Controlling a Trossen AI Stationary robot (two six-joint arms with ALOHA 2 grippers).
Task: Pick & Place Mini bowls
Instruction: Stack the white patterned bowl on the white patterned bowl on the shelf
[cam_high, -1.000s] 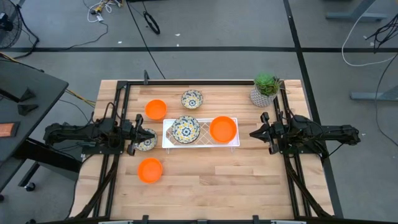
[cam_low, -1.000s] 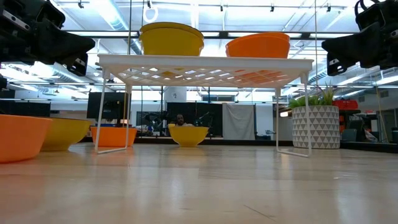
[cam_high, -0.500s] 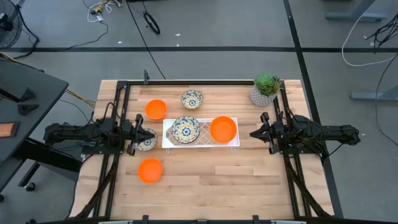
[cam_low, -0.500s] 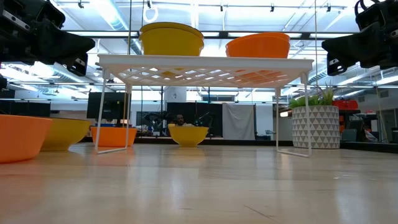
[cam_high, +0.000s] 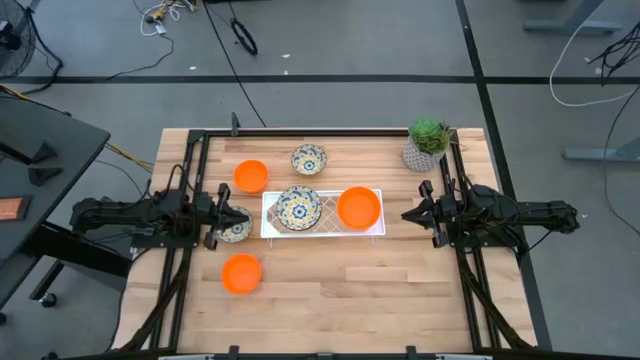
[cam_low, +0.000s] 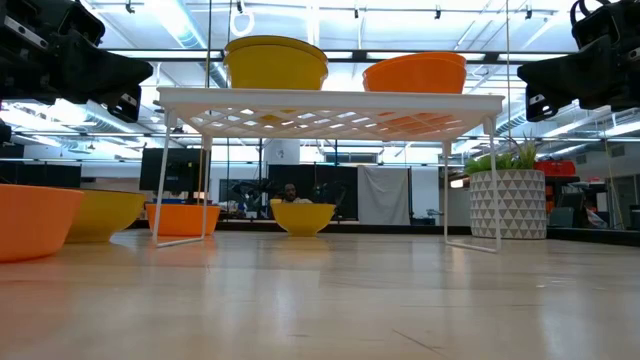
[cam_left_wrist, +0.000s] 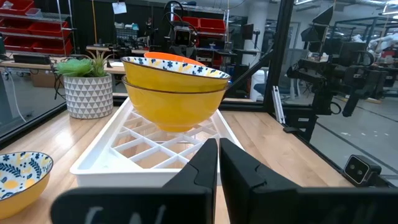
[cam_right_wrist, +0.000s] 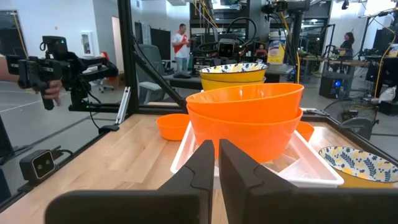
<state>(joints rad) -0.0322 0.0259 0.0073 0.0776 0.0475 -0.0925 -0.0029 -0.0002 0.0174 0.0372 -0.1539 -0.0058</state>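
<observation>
my left gripper and right gripper hover with jaws closed, empty, at the surface side edges, flanking the rack of mini bowls.

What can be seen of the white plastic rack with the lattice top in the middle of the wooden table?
The white plastic rack is a low rectangular stand with an open diamond-lattice top, a raised rim and thin legs at its corners. It stands level near the middle of the wooden table. On its top rest two stacks of two bowls each: patterned bowls with yellow outsides toward the left arm, plain orange bowls toward the right arm. Nothing else touches it; other bowls sit on the table around it, apart.
</observation>
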